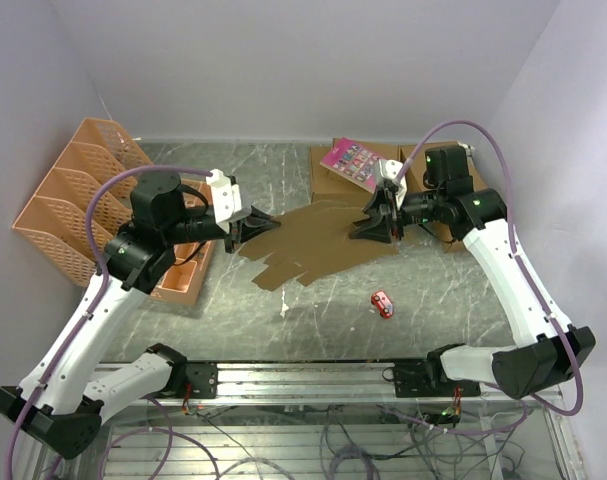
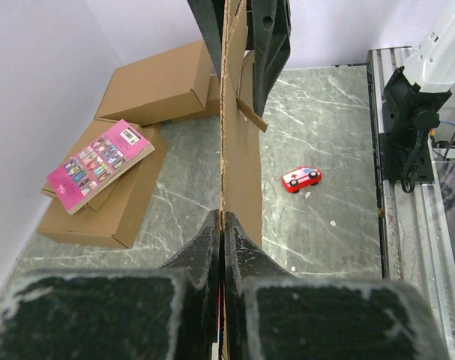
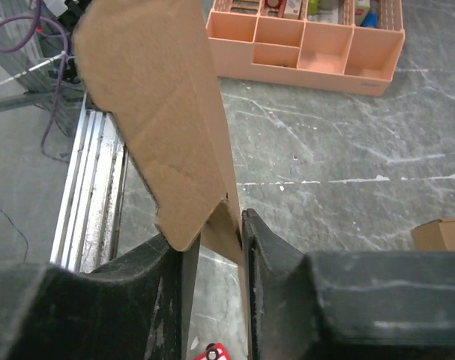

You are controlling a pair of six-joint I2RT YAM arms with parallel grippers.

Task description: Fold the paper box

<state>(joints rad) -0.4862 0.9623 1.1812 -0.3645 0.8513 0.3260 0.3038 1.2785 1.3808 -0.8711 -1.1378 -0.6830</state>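
Note:
The paper box (image 1: 318, 240) is a flat brown die-cut sheet held up off the table between both arms. My left gripper (image 1: 245, 228) is shut on its left edge; in the left wrist view the sheet (image 2: 238, 150) runs edge-on from my pinched jaws (image 2: 223, 217). My right gripper (image 1: 376, 222) straddles the right edge with its jaws partly apart. In the right wrist view the sheet (image 3: 156, 97) lies along one finger. A bent flap reaches across to the other finger, and table shows through the gap at the gripper (image 3: 212, 229).
Two larger brown boxes (image 1: 353, 180) sit at the back right, one bearing a pink booklet (image 1: 351, 160). A peach organizer (image 1: 68, 205) and a peach tray (image 1: 178, 280) stand at the left. A small red toy car (image 1: 382, 303) lies in front of the sheet.

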